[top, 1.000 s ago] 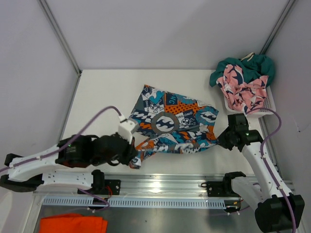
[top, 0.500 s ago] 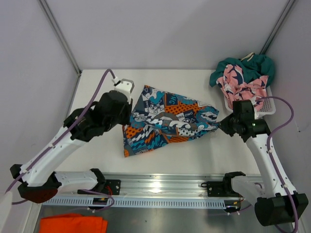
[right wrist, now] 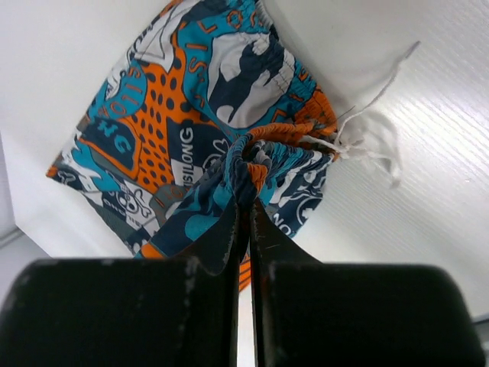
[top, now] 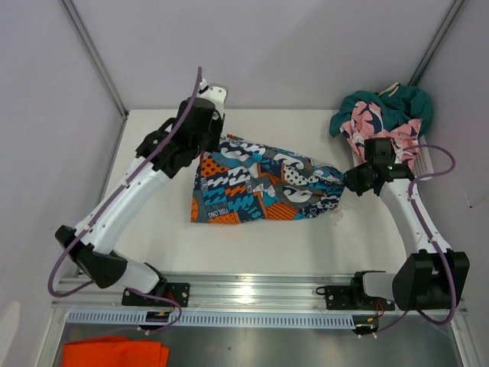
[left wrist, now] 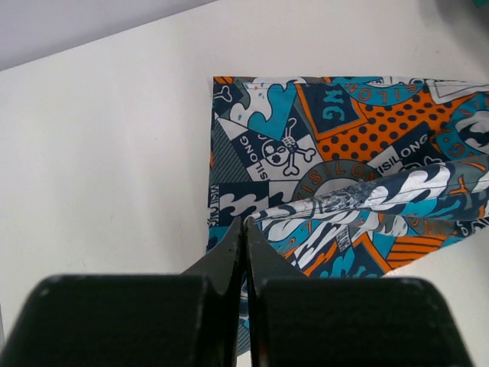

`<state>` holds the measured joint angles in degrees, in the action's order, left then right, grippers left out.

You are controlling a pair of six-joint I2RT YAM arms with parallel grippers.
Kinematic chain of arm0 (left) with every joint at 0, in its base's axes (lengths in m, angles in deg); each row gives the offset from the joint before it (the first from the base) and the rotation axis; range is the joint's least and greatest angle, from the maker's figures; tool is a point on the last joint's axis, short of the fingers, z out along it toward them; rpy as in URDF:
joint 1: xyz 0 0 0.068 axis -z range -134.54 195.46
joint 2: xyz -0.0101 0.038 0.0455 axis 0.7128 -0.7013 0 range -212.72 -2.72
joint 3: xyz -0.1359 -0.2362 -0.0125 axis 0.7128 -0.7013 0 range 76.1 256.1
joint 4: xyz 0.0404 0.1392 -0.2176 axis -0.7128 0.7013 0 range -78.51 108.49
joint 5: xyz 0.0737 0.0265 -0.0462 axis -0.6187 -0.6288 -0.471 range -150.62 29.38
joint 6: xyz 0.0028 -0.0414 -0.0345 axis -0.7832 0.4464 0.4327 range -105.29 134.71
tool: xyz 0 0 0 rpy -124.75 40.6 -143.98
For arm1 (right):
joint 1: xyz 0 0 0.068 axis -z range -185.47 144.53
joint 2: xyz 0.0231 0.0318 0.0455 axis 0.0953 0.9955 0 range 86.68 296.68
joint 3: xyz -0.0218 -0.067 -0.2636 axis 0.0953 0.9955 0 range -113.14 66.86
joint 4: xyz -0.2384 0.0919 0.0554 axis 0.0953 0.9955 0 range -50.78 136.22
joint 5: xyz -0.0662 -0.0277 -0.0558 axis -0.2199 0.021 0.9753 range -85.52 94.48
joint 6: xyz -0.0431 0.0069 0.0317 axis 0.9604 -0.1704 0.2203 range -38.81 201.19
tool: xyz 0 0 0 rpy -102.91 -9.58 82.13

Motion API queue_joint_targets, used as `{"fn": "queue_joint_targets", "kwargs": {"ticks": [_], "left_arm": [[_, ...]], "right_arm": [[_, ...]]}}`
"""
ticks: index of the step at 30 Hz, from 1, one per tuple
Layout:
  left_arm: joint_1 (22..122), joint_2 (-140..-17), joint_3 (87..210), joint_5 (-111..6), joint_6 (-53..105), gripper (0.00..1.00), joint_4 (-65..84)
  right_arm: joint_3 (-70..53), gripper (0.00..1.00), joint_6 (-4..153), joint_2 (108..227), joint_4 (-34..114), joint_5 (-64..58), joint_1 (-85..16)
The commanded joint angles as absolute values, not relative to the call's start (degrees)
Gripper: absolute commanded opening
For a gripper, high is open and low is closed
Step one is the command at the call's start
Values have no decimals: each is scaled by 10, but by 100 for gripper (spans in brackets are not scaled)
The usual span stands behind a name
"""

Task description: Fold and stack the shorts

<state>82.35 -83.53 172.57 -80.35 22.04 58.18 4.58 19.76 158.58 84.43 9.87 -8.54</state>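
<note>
The blue/orange/white graphic print shorts (top: 260, 187) lie folded over on the white table, stretched between my two grippers. My left gripper (top: 208, 151) is shut on their far left edge, held above the table; in the left wrist view the gripper (left wrist: 244, 223) pinches a raised fold of the shorts (left wrist: 336, 145). My right gripper (top: 350, 183) is shut on the bunched right end; in the right wrist view the gripper (right wrist: 248, 200) grips the shorts (right wrist: 191, 115) beside a white drawstring (right wrist: 367, 141). The pink shark shorts (top: 378, 138) and the teal shorts (top: 390, 103) lie heaped at the back right.
The heap of pink and teal shorts sits in a white mesh basket (top: 419, 164) at the table's right edge. A bright orange cloth (top: 114, 353) lies below the front rail at the bottom left. Grey walls close the table at the back and sides.
My left arm has swung from the near left to the far back, carrying the shorts' near edge up and over onto the far half. My right gripper has shifted slightly back.
</note>
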Motion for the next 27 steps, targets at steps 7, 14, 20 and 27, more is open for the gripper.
{"fn": "queue_joint_targets", "kwargs": {"ticks": [7, 14, 20, 27], "left_arm": [[792, -937, 1809, -830, 165, 0, 481], [761, -1026, 1866, -829, 166, 0, 451], [739, -1105, 1934, -818, 165, 0, 461], [695, -1164, 1991, -779, 179, 0, 472]], "right_arm": [[33, 0, 141, 1606, 796, 148, -64], [21, 0, 138, 1654, 754, 156, -60], [-35, 0, 147, 1738, 736, 149, -60], [-108, 0, 161, 1810, 720, 170, -67]]}}
